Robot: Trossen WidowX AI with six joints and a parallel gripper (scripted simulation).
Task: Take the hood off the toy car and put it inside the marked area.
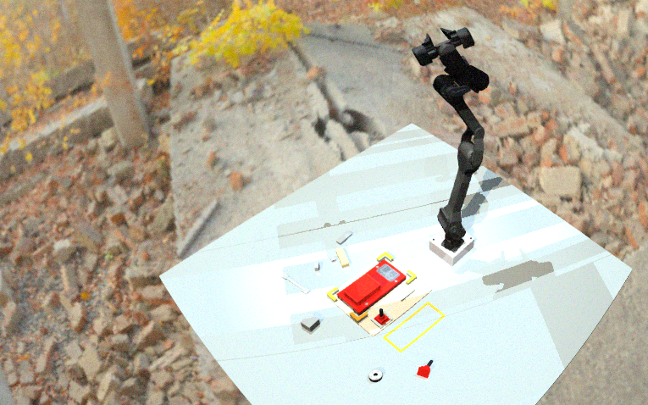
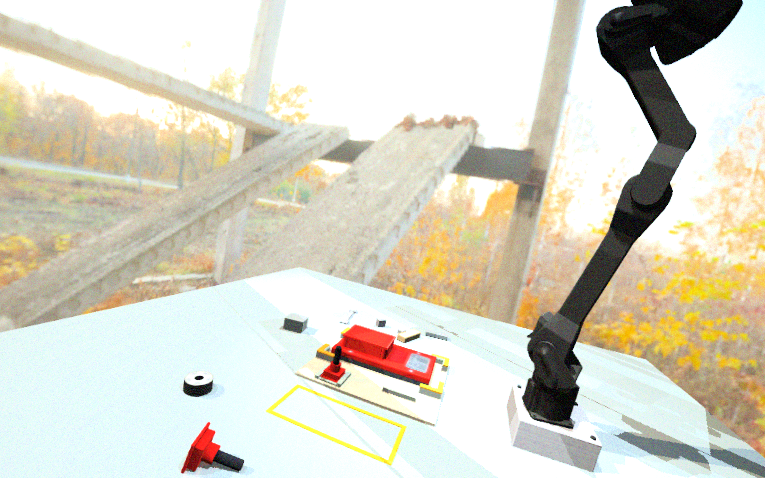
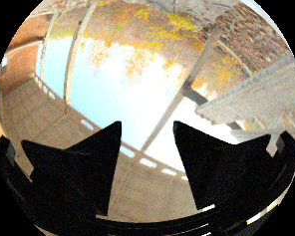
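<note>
The red toy car lies between yellow corner brackets on a pale board. A raised red block stands on its end away from the arm's base, a pale grey panel at the near end. I cannot tell for certain which part is the hood. The marked area, a yellow outline, lies beside the board with nothing inside. My gripper is open and empty, high above the table and far from the car; the exterior view cuts it off.
On the board stands a red piece with a black peg. A similar piece lies beyond the outline, near a black-and-white ring. A grey block and a tan block lie around the car.
</note>
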